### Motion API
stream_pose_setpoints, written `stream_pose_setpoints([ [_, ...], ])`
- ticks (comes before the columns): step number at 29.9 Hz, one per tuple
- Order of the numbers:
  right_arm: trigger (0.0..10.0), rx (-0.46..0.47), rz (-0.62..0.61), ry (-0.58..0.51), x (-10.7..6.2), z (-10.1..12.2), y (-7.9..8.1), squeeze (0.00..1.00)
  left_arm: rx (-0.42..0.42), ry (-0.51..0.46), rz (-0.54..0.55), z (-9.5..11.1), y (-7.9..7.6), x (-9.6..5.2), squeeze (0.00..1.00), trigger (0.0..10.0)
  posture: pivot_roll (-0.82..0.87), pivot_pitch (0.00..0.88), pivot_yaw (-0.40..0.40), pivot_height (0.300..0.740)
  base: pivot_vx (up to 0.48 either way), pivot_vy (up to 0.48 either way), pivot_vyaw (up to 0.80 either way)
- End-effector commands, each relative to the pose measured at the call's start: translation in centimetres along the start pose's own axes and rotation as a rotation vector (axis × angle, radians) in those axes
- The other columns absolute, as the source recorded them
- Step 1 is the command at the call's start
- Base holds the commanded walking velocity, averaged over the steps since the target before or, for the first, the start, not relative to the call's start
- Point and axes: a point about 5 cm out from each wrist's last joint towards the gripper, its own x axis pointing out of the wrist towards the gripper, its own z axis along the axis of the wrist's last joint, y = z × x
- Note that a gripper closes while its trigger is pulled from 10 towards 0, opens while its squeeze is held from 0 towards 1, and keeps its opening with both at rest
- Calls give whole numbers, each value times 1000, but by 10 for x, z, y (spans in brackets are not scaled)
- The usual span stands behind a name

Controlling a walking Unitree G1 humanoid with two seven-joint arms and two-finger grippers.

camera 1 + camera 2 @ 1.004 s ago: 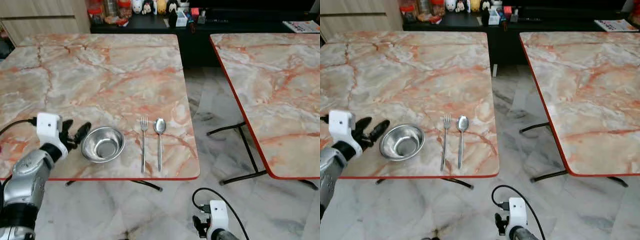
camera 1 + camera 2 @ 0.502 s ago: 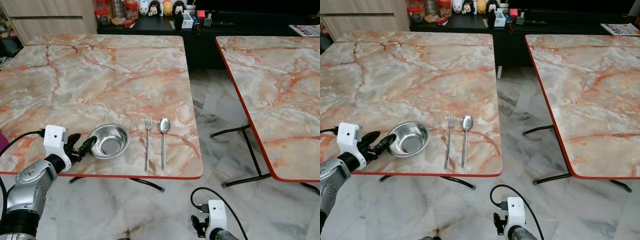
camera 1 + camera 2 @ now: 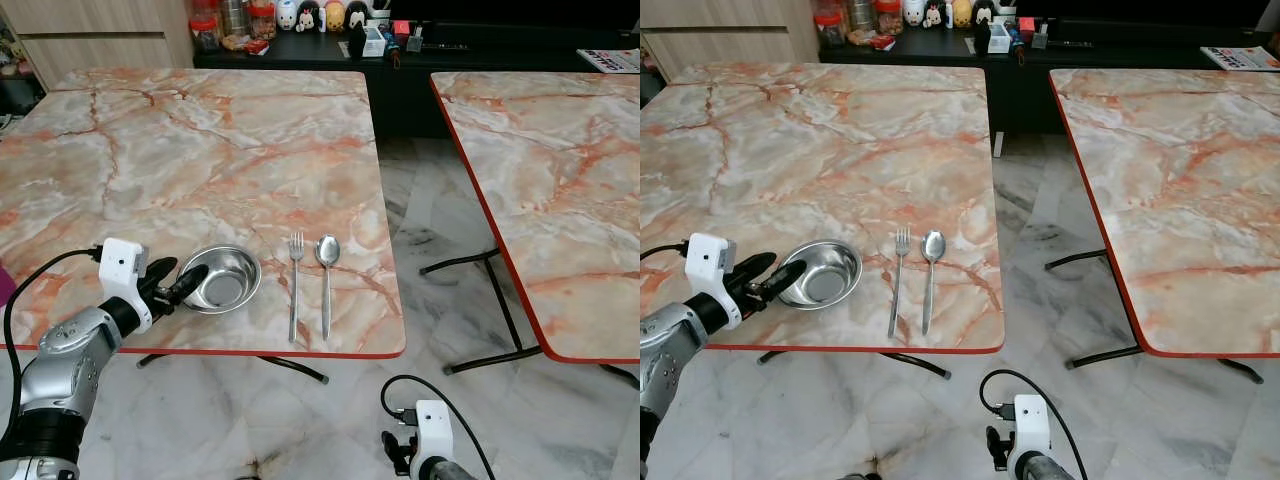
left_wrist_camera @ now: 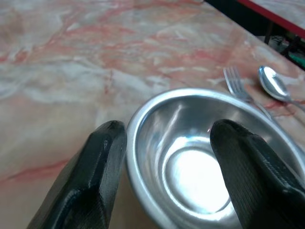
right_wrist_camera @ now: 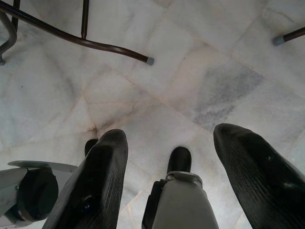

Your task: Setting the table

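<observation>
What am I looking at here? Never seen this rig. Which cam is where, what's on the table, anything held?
It is a humanoid robot setting a table. Two pictures come from its head, looking down; two from its wrists, looking along each pincer's black fingers. On the marble table lie a steel bowl, a fork and a spoon. The left pincer is open, one finger outside the bowl's rim and one over its inside, not gripping yet. The right pincer hangs open above the floor. Nothing is held.
</observation>
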Motion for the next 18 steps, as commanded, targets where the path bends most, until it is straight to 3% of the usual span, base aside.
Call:
stream_pose_setpoints([
  [1, 10000, 11, -4, 17, -1, -4, -1, 0, 23, 8, -15, 5, -1, 3, 0, 10000, 99, 123, 1, 740, 0, 0, 0],
  [18, 10000, 21, -12, 17, -2, -6, -3, 0, 25, 55, 16, -6, 1, 16, 0, 10000, 84, 133, 1, 740, 0, 0, 0],
])
